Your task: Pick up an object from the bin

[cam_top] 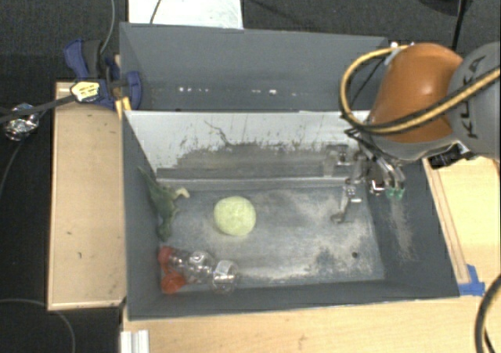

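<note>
My gripper (pixel 368 203) hangs over the right part of the bin floor, below the orange cover. Its fingers stand apart, one tip (pixel 342 215) low near the floor and the other (pixel 394 192) further right, with nothing between them. A pale green ball (pixel 235 216) lies near the middle of the floor, well to the gripper's left. Against the left wall rests a green toy dinosaur (pixel 163 207). In the front left corner sits a clear plastic item with red parts (pixel 192 269).
All three loose things lie in the left half of the bin. The scuffed floor stretches from the ball to the gripper. The bin's sloped walls rise close behind and to the right of the gripper.
</note>
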Controlling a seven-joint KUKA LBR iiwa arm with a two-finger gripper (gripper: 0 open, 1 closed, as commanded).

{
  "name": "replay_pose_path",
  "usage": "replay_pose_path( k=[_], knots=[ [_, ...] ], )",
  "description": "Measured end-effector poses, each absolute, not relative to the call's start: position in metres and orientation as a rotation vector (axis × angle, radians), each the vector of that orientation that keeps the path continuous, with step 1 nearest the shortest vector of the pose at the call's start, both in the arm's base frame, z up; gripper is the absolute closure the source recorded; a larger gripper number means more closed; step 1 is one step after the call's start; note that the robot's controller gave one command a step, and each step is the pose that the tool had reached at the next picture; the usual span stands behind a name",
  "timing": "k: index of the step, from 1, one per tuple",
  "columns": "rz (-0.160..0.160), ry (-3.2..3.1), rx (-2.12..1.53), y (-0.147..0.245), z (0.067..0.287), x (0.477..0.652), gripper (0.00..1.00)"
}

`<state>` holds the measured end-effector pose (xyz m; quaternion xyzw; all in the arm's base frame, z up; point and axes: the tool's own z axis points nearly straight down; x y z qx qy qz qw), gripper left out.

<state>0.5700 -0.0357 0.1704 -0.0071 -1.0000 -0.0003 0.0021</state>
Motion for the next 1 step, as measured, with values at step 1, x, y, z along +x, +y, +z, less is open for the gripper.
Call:
replay_pose_path(
  k=[1],
  knots=[
    [0.0,-3.144,-0.021,-0.0357,0.1751,0.5712,0.0]
  ],
)
